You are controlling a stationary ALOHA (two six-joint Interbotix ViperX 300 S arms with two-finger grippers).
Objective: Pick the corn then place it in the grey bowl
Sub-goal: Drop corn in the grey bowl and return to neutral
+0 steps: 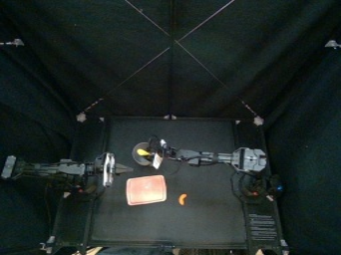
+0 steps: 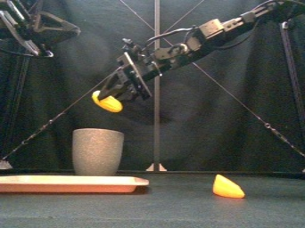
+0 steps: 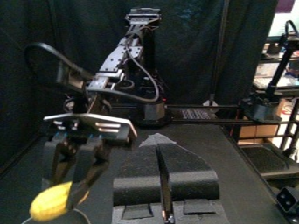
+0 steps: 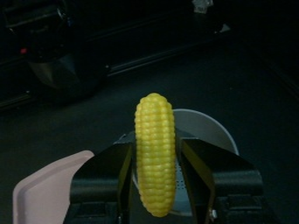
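The yellow corn (image 2: pixel 109 102) hangs in the air, held upright in the right wrist view with my right gripper (image 2: pixel 117 88) shut on it. The corn (image 4: pixel 156 150) sits between the two jaws, directly above the open mouth of the tall grey speckled cup (image 4: pixel 214 133). In the front view the cup (image 2: pixel 98 151) stands on the table just below and a little left of the corn. My left gripper (image 1: pixel 106 169) rests at the table's left side, holding nothing, its jaws together (image 3: pixel 163 185).
A flat pink tray (image 2: pixel 71 184) lies in front of the cup, toward the table's front. An orange wedge-shaped toy (image 2: pixel 227 186) lies on the table to the right of the tray (image 1: pixel 150 189).
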